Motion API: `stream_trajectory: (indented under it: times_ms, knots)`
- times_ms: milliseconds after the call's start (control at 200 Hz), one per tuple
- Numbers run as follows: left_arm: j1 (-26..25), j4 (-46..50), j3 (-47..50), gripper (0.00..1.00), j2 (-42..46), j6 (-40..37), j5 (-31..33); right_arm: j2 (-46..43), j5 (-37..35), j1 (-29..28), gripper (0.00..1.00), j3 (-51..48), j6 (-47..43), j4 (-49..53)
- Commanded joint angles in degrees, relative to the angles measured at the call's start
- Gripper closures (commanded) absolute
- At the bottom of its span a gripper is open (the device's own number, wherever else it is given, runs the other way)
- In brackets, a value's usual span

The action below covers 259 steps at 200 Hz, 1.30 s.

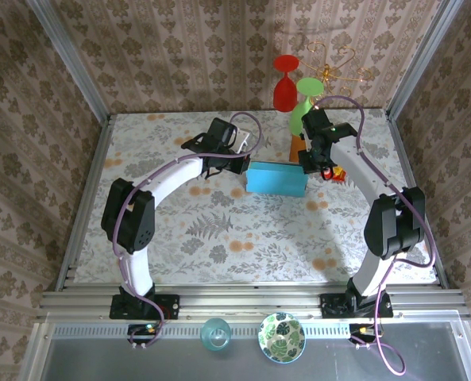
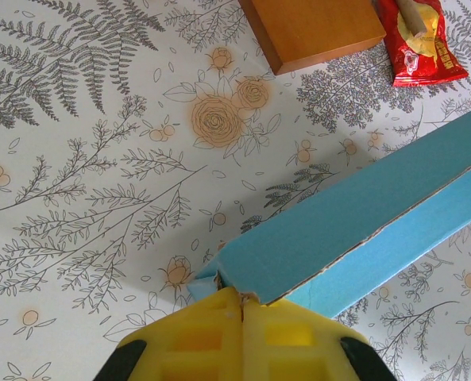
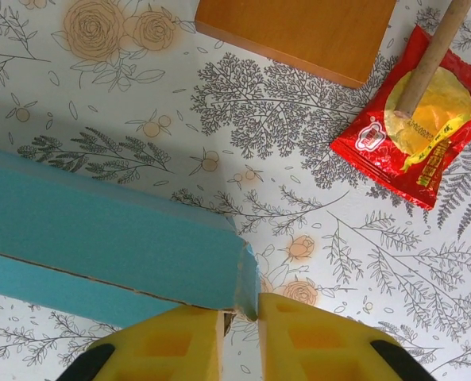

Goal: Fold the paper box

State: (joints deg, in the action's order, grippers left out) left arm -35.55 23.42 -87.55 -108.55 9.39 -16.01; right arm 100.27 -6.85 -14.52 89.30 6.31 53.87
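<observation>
My left end effector (image 2: 241,305) pinches the paper box (image 2: 354,230) corner, box running toward 2 o'clock; right end effector (image 3: 240,317) slightly parted, straddling its other end.

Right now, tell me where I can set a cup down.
Free: the wide stretch of table between the paper box and the near edge, and the far-left corner. Crowded: far right, around the brown block and snack packet.

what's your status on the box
Left gripper shut on paper box corner. Right gripper jaws slightly apart at the other end. Wooden block, red snack packet beyond, untouched.
</observation>
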Motion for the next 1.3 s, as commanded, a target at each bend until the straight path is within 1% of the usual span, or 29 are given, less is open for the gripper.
stream_trajectory:
  times_ms: [0, 120, 415, 840, 1290]
  knots:
    - [-0.75, 9.18, 1.34, 1.0, -3.33, -1.08, -0.01, 0.76, -0.79, -0.28, 0.83, 0.89, -1.17, -0.94]
    - [-0.74, 9.19, 1.39, 1.0, -3.24, -1.21, 0.01, -0.02, -2.01, -0.32, 0.88, 0.27, -1.88, -1.82]
    - [-0.7, 9.67, 1.06, 1.0, -3.17, -1.15, -0.08, -0.42, -1.28, -0.25, 1.0, 0.6, -1.74, -1.33]
    - [-0.75, 12.08, -0.69, 1.0, -2.89, -0.29, 0.58, 0.86, -1.93, -0.29, 1.0, 5.9, 0.23, 8.43]
    - [-0.72, 13.56, -2.13, 0.99, -2.28, 0.71, 1.41, 4.04, -0.62, -0.29, 1.0, 11.48, 3.79, 17.63]
